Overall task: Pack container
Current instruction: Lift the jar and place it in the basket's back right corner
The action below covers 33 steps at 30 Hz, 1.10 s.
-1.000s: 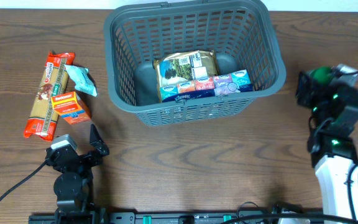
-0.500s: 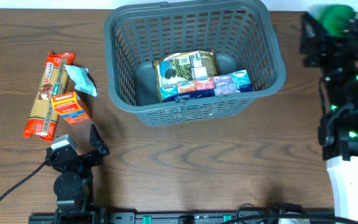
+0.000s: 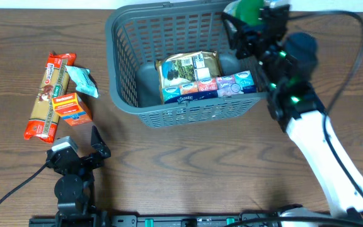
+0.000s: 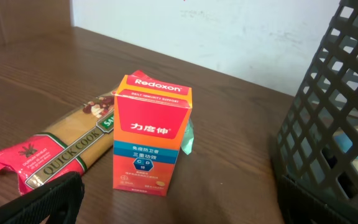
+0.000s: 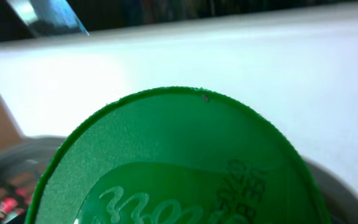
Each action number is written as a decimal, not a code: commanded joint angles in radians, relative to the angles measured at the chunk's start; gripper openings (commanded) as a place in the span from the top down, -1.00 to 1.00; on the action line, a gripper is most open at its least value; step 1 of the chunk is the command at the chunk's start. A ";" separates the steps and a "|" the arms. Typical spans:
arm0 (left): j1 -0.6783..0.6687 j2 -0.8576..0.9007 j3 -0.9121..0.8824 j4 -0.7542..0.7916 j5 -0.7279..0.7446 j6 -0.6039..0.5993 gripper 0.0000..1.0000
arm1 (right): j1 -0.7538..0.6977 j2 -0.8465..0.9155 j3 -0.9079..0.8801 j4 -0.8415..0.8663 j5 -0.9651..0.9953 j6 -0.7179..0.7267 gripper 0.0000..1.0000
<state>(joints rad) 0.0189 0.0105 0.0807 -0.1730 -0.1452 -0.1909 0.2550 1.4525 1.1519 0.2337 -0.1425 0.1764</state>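
Observation:
The dark grey basket [image 3: 121,94] stands at the back middle of the table. It holds a green-brown bag [image 3: 188,68] and a row of tissue packs [image 3: 210,88]. My right gripper [image 3: 255,24] is shut on a green-lidded jar [image 3: 251,9] and holds it over the basket's far right corner. The green lid [image 5: 179,162] fills the right wrist view. My left gripper [image 3: 97,144] is open and empty near the front left edge. It faces an orange Redoxon box [image 4: 151,134].
Left of the basket lie a long pasta pack [image 3: 49,94], the orange box [image 3: 72,108] and a teal packet [image 3: 82,81]. The left wrist view shows the pasta pack [image 4: 61,152] and the basket's lattice wall [image 4: 334,124] at the right.
My right arm has swung from the right side of the table up and left with the green-lidded jar, to above the basket's far right corner. The left arm has not moved.

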 commanded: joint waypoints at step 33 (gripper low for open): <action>0.004 -0.006 -0.024 -0.011 -0.005 -0.005 -0.96 | 0.023 0.126 0.390 -0.572 0.194 -0.081 -0.98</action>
<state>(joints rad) 0.0189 0.0105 0.0811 -0.1726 -0.1452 -0.1905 0.2584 1.6352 1.5005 -0.3267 0.0414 0.1024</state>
